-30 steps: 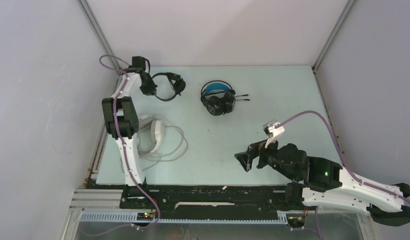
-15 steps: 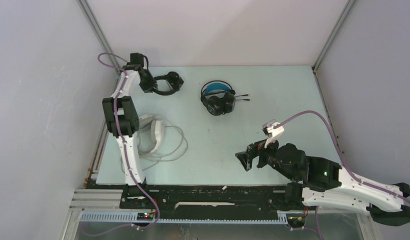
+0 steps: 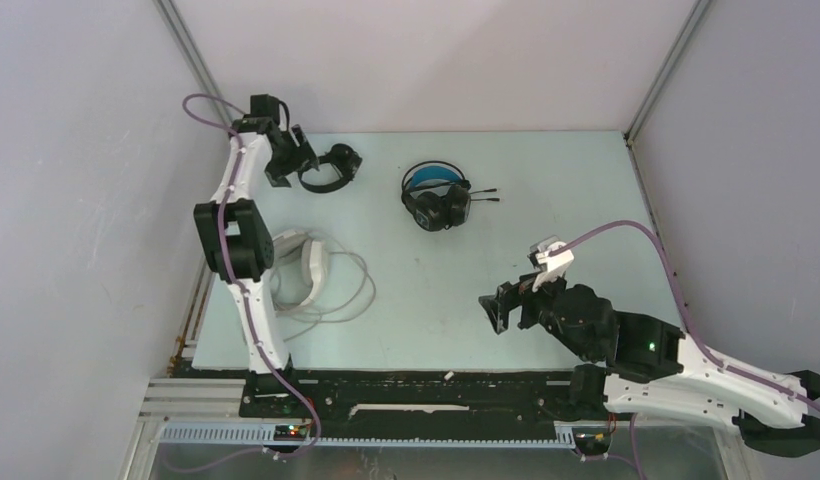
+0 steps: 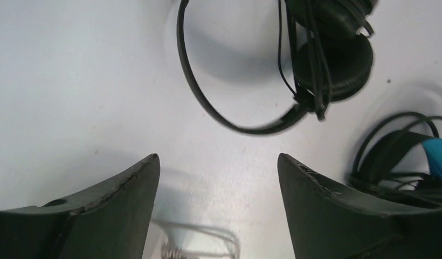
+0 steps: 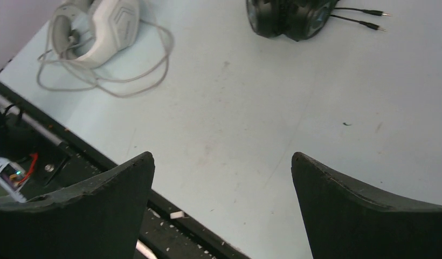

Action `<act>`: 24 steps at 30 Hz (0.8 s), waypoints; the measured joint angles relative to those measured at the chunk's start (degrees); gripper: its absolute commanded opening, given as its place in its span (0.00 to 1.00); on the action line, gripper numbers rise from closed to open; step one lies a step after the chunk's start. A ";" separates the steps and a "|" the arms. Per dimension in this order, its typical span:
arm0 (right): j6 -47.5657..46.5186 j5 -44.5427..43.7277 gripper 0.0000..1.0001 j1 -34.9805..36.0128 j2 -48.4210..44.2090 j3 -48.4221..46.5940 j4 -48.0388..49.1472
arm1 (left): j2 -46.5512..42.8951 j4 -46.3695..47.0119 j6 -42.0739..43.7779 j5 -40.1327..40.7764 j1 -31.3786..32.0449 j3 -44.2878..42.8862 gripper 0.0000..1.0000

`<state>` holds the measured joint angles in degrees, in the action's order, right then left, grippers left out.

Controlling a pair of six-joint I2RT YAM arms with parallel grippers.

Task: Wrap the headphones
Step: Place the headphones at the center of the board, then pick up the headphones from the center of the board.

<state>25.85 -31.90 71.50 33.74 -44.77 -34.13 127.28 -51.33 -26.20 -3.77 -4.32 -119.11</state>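
Table: pale blue-grey top, matte; a small dark speck lay toward its right edge.
Enclosure walls: plain white, stood along the back, left and right edges.
Metal posts: rose from both far corners.
Mounting rail: black, ran along the near edge; a white scrap lay on it.
Slotted cable duct: white, ran just beyond the rail.

Bright, even light fell softly from above on the pale worktop. In the left wrist view the black headphones threw a faint, diffuse shadow, and the dark fingers at the bottom edge looked soft and featureless.
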 measured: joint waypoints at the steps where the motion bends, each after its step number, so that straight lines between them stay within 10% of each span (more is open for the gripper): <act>1: -0.44 -0.44 1.00 -0.63 0.50 0.00 0.04 | -1.29 -1.27 0.81 0.00 0.02 0.00 0.93; 9: -1.95 1.44 1.00 -3.52 4.42 1.03 5.01 | -16.83 -9.09 7.76 1.09 0.66 1.92 1.00; 18: -2.36 9.03 1.00 -4.55 9.01 2.10 8.74 | -49.72 -3.61 9.94 9.29 2.01 37.79 1.00; 24: -2.80 11.89 0.99 -6.01 10.51 2.10 12.09 | -54.88 1.20 11.76 8.04 1.53 50.73 0.98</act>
<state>23.05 -20.01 65.49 44.25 -42.68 -22.04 72.40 -50.13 -14.44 4.27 -2.79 -68.38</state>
